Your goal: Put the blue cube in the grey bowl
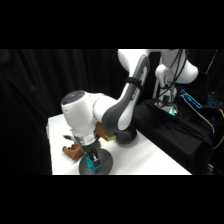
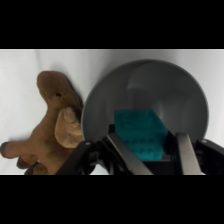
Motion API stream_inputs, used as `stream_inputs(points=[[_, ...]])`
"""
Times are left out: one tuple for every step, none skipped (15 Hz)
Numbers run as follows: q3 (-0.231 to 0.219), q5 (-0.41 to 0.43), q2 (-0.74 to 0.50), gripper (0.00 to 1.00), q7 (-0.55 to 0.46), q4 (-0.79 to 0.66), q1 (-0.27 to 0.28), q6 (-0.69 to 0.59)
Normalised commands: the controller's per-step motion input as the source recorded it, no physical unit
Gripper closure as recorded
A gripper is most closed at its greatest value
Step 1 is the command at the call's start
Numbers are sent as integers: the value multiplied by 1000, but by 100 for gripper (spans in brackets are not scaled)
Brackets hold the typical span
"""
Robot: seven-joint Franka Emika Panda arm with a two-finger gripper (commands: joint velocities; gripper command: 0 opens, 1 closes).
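Observation:
The blue cube (image 2: 140, 134) sits between my gripper's (image 2: 146, 142) two fingers, directly over the inside of the grey bowl (image 2: 145, 85). The left finger (image 2: 122, 152) lies against the cube's left side, and the right finger (image 2: 185, 152) stands close by its right side. From the side, the gripper (image 1: 92, 161) hangs low over the grey bowl (image 1: 102, 166) near the table's front edge, with the blue cube (image 1: 91, 163) showing between the fingers just above the bowl's floor. The arm's wrist hides the back of the bowl.
A brown plush moose (image 2: 50, 125) lies right beside the bowl, close to its rim, and appears in the side view as the moose (image 1: 72, 150). A black bowl (image 1: 125, 136) stands behind the arm. A black cloth-draped stand borders the table's right side.

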Motion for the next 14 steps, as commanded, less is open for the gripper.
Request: stream_inputs(points=[[89, 144, 56, 1, -229, 150, -95, 3], [130, 178, 32, 0, -304, 151, -130, -59], [134, 191, 20, 0, -306, 154, -137, -92], [150, 216, -16, 0, -329, 149, -155, -182], [159, 225, -77, 0, -345, 105, -163, -206], [169, 241, -216, 0, -356, -8, -173, -252], [149, 223, -305, 0, -326, -59, -153, -290], [126, 198, -351, 0, -301, -83, -132, -312], [102, 180, -411, 0, -260, -108, -107, -366], [86, 170, -417, 0, -237, -98, -89, -397], [73, 151, -442, 0, -225, -105, -72, -435], [58, 136, -365, 0, -219, -27, -58, -477], [68, 152, -340, 0, -249, -22, -64, -418], [53, 136, -324, 0, -225, -1, -50, -417]])
